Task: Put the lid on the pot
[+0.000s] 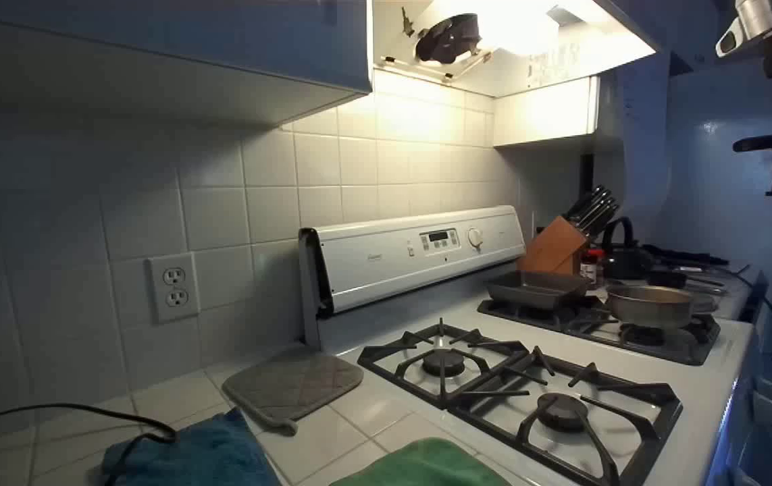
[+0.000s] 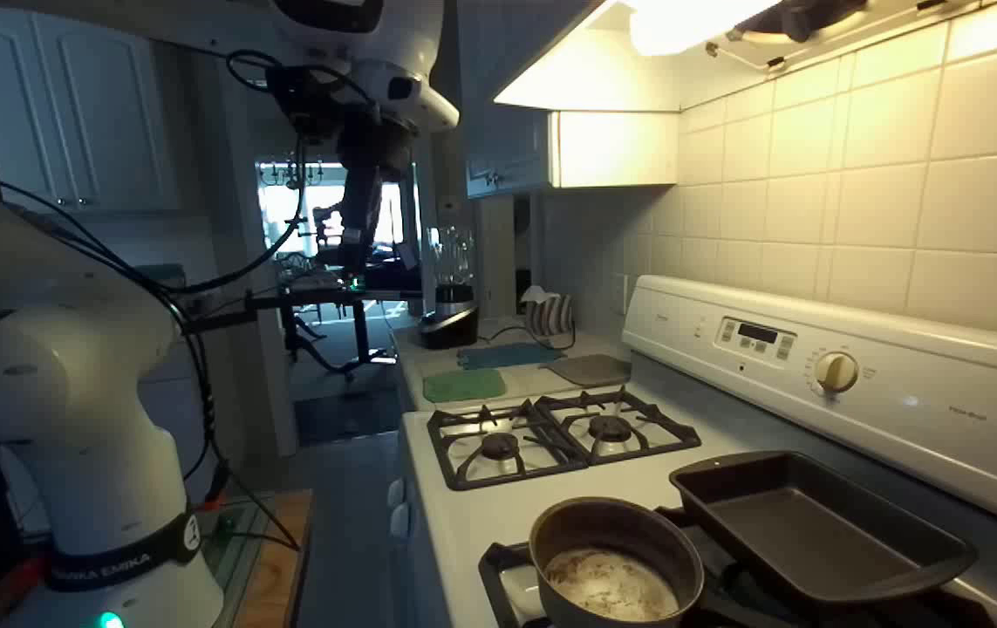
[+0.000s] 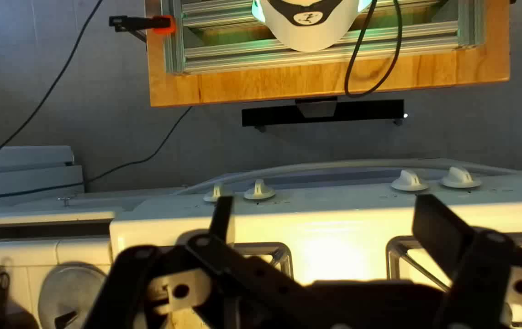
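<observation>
In both exterior views, a low grey metal pot (image 1: 649,310) sits open; in the wrist view, well apart from the black, spread-fingered gripper (image 3: 327,224), on white tiles (image 3: 82,251), lies a round silvery-grey metal lid (image 3: 69,290), cropped, seemingly dark-handled.

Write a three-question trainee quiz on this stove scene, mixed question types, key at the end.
1. Short answer: which rectangular item shares the stove with the pot?

2. True or false: the end effector stands open.

3. Multiple choice: where is the lid?
a) On the pot
b) In the end effector
c) On the tiled counter beside the stove

Key:
1. A dark baking pan.
2. True; the wrist view shows its fingers wide apart.
3. c
</observation>
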Action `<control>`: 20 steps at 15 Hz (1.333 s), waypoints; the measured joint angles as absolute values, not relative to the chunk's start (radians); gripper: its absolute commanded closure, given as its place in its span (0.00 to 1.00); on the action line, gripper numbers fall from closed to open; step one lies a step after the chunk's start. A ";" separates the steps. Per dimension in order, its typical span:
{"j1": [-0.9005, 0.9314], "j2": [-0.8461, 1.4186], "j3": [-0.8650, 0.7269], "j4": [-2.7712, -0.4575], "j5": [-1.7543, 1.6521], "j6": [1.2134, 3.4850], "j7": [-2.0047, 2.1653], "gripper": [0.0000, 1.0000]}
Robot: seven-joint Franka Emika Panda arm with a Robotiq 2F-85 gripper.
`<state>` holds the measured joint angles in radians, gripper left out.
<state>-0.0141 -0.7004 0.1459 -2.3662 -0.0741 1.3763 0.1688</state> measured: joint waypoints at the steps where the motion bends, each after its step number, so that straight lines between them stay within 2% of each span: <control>1: -0.014 -0.700 0.146 -2.366 -0.074 1.376 0.169 0.00; 10: -0.018 -0.700 0.134 -2.368 -0.094 1.395 0.181 0.00; 20: -0.119 -0.702 -0.058 -2.427 -0.236 1.749 0.168 0.00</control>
